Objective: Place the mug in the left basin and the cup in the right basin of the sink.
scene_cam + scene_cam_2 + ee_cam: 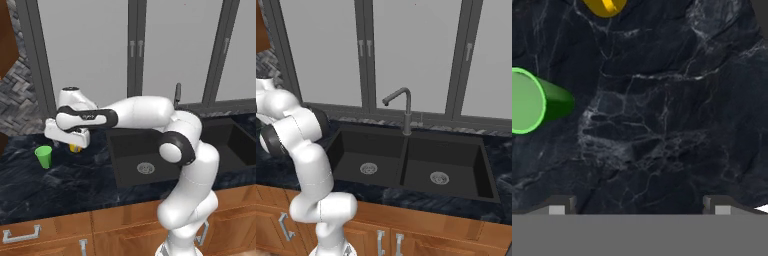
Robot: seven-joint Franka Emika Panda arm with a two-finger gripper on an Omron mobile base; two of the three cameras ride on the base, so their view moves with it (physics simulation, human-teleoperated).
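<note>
The arm is stretched out to the left of the sink (pixel 406 131), with the end effector (pixel 639 202) held above the dark marbled surface (pixel 662 125). In the hand view, the two finger tips are seen far apart at the bottom edge, so the end effector is judged to be wide open, and nothing is held or touched between them; only bare surface lies in the gap.

The mug (pixel 75 148) is partly hidden under the hand in the left base view, standing on the surface just left of the left basin (pixel 142 155). In the hand view only its lower yellow edge is seen at the top of the picture, well off the line between the fingers. The cup (pixel 44 156) stands upright on the surface further left, near the mug but apart from it. Both basins, including the right basin (pixel 443 167), are seen to hold nothing yet, so neither placement has been made.

Several risks can be judged from this pose. If the end effector were lowered as it is now aimed, bare surface would be met and neither vessel would be caught. Because the mug lies so close beneath the hand, it could be knocked over or pushed by the hand's body during a correction. The cup could also be brushed by a sideways sweep, being light and narrow at its base.
</note>
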